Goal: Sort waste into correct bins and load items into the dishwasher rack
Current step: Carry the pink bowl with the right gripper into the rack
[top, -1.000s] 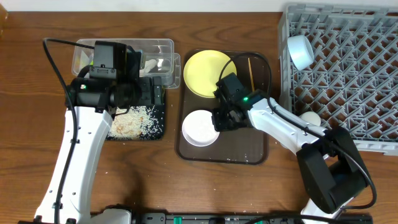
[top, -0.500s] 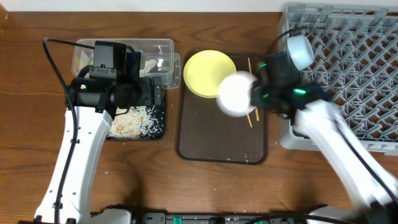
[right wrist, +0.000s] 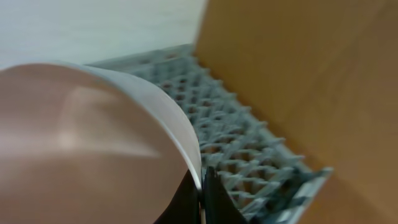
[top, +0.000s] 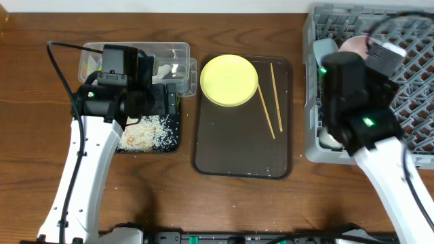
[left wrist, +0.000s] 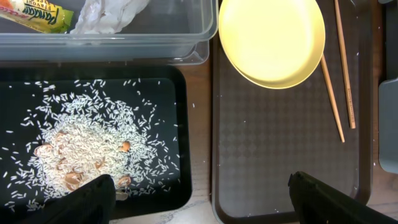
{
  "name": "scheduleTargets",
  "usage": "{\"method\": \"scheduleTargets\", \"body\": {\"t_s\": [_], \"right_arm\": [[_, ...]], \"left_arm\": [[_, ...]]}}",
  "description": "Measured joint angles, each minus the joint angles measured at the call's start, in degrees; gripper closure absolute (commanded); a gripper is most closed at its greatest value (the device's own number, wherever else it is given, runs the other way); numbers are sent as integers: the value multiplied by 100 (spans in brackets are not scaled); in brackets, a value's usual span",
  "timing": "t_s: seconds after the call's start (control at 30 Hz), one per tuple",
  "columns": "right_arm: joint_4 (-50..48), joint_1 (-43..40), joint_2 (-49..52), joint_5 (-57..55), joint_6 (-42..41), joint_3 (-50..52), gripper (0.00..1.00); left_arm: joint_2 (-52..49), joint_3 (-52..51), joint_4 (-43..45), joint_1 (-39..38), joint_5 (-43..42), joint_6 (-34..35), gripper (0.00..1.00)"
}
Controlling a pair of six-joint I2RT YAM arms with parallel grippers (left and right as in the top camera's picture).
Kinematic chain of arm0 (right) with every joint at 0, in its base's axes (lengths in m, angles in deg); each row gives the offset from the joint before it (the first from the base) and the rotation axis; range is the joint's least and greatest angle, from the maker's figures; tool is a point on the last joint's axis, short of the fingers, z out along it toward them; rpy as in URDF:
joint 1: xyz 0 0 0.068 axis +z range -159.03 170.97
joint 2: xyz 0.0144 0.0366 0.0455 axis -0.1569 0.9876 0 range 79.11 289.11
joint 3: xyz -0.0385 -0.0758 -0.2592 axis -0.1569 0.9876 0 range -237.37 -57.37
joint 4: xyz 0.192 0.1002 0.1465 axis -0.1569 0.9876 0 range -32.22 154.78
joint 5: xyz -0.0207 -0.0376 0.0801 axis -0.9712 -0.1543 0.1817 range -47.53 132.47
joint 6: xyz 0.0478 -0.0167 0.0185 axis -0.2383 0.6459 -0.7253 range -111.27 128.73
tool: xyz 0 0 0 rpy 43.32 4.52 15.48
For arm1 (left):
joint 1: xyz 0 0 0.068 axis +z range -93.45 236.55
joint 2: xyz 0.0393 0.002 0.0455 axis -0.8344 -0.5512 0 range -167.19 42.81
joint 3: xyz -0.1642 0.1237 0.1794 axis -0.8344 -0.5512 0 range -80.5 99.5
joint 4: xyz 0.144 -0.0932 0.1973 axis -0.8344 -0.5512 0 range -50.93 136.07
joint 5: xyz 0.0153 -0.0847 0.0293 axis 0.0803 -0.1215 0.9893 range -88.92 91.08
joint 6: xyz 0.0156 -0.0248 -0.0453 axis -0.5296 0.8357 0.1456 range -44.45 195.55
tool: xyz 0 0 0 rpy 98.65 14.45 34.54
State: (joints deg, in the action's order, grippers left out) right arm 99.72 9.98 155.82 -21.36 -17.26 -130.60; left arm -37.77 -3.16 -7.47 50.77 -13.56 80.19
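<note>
Holding a white bowl (top: 353, 45) over the grey rack (top: 419, 88)

Pinching the thin rim of the white bowl with the right claw (right wrist: 200, 198), 1 dark finger on each side of the edge. Holding it up above the far left corner of the rack. Looking blurry and a bit pink in the wrist view. Showing a light-blue bowl (top: 324, 49) just beside it, partly hidden by the arm. Showing a small white cup (top: 329, 140) lower down, at the near left edge of the rack, mostly hidden too.

Holding the left claw (left wrist: 205, 202) above the 2 bins, spread wide, with nothing between its 2 fingers. Looking down on a black tray (left wrist: 184, 137) with a heap of rice scraps (left wrist: 81, 149) in it. Right next to it on the far side, a clear box (left wrist: 124, 46) with a yellow-green wrapper (left wrist: 37, 15) and crumpled white paper (left wrist: 109, 14) inside.

Resting on the brown tray (left wrist: 280, 162): a yellow plate (left wrist: 272, 40) at the far end and 2 wooden chopsticks (left wrist: 333, 96) lying flat, 1 right at the plate's edge and 1 a little further right.
</note>
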Motion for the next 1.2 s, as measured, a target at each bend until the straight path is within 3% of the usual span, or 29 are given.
{"method": "scheduleTargets", "body": {"t_s": [0.27, 0.47, 0.73, 1.2], "right_arm": [[-114, -4, 1635, -1716, 225, 22, 99], [-129, -151, 2507, -2135, 304, 24, 99], [-120, -227, 2920, -2157, 326, 37, 99], [549, -59, 2920, -1084, 343, 48, 99]], "left_arm": [[0, 0, 0, 0, 2, 0, 9], [0, 0, 0, 0, 2, 0, 9], [0, 0, 0, 0, 2, 0, 9], [0, 0, 0, 0, 2, 0, 9]]}}
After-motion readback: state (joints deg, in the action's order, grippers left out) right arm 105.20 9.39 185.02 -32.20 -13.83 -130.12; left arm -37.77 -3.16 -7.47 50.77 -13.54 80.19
